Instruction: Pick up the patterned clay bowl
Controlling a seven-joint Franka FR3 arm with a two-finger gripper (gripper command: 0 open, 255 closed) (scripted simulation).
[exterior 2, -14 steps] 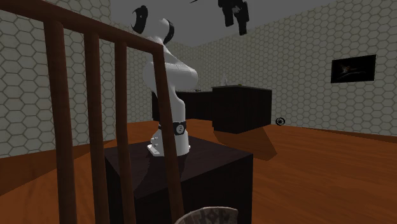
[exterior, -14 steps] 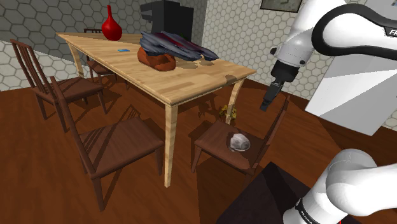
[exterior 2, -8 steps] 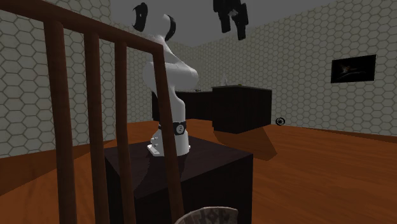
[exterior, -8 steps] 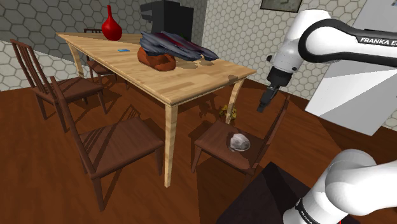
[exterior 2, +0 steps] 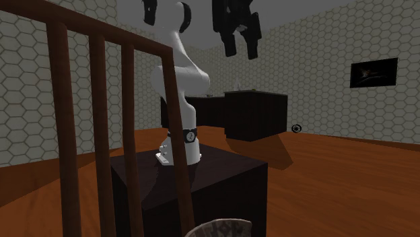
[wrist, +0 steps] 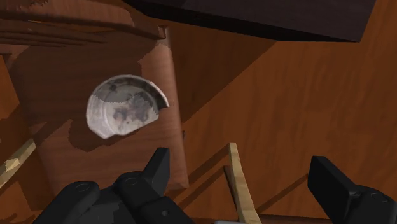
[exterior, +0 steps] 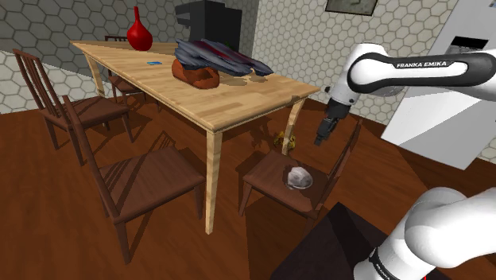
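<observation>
Patterned grey-white bowl [exterior: 300, 177] sits on the seat of a dark wooden chair [exterior: 266, 176] beside a corner of the wooden tabletop [exterior: 222, 99]. End effector [exterior: 321, 137] hangs above the chair, well apart from the bowl, fingers spread, holding nothing.

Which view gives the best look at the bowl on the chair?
Wrist view: the bowl is seen from above, rim and mottled inside, on the chair seat. Shoulder view shows the bowl small on the same seat. Second exterior view catches a sliver of its patterned rim at the bottom edge.
</observation>
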